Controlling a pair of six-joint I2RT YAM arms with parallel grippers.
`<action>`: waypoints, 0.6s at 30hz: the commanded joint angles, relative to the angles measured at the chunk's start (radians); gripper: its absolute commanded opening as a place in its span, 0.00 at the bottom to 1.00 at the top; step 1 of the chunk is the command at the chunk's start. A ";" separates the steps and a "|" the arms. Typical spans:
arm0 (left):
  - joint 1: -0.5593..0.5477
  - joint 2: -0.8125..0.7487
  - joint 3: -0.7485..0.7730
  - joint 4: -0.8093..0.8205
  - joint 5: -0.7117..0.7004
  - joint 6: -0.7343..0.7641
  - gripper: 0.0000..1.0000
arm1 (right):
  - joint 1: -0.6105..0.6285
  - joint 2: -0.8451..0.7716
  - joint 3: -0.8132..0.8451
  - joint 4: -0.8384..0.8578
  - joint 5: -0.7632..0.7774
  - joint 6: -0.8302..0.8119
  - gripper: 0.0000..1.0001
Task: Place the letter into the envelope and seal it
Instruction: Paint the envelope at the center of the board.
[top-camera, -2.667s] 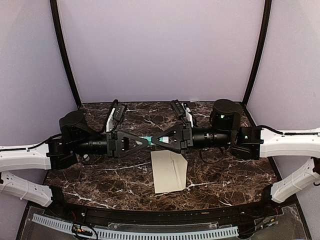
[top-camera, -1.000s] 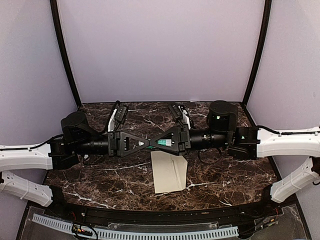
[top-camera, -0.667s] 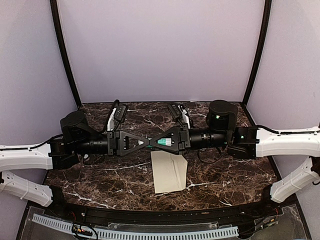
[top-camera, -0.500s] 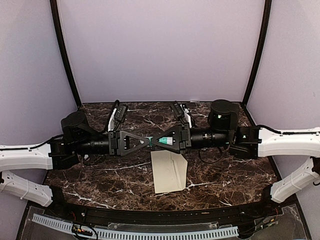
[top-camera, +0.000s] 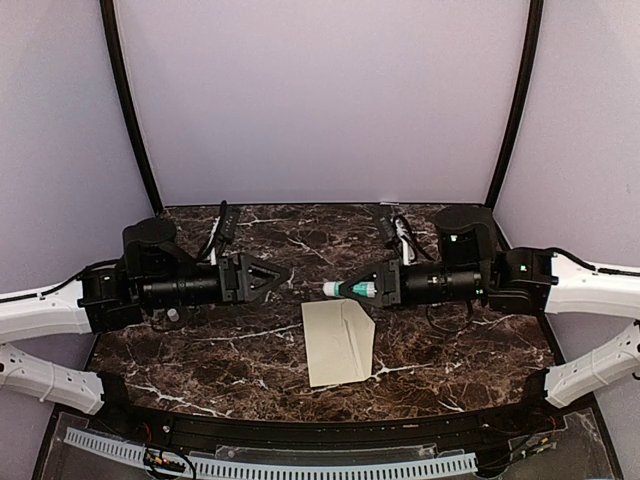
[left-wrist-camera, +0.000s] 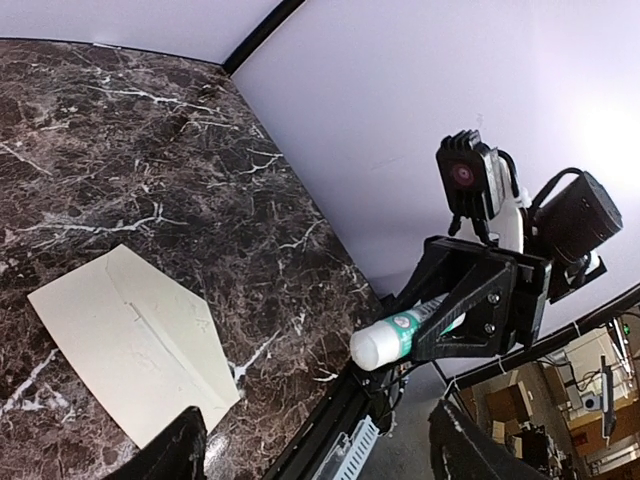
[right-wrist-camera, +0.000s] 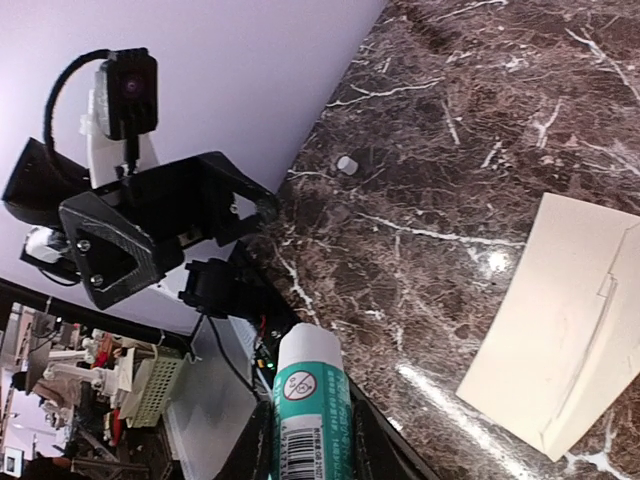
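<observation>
Clamping a glue stick (top-camera: 335, 289), right pincer (top-camera: 362, 289) faces left pincer (top-camera: 272, 279), shown spread apart in its wrist view.

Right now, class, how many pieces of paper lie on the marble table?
1: the cream envelope, flat on the table between the two arms, towards the near edge. No separate letter shows; one could be hidden inside it.

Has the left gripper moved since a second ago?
Yes. The left gripper has drawn back to its own side, off the glue stick. Its tips reached above the envelope's far-left corner before; now they stop short of it.
</observation>
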 joint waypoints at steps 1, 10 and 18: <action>0.027 0.081 0.111 -0.189 -0.052 0.113 0.76 | -0.006 -0.040 0.008 -0.172 0.128 -0.116 0.13; 0.178 0.433 0.265 -0.267 0.171 0.369 0.65 | -0.006 0.002 0.009 -0.326 0.235 -0.234 0.12; 0.178 0.699 0.373 -0.317 0.249 0.566 0.46 | -0.005 0.137 0.074 -0.420 0.229 -0.264 0.11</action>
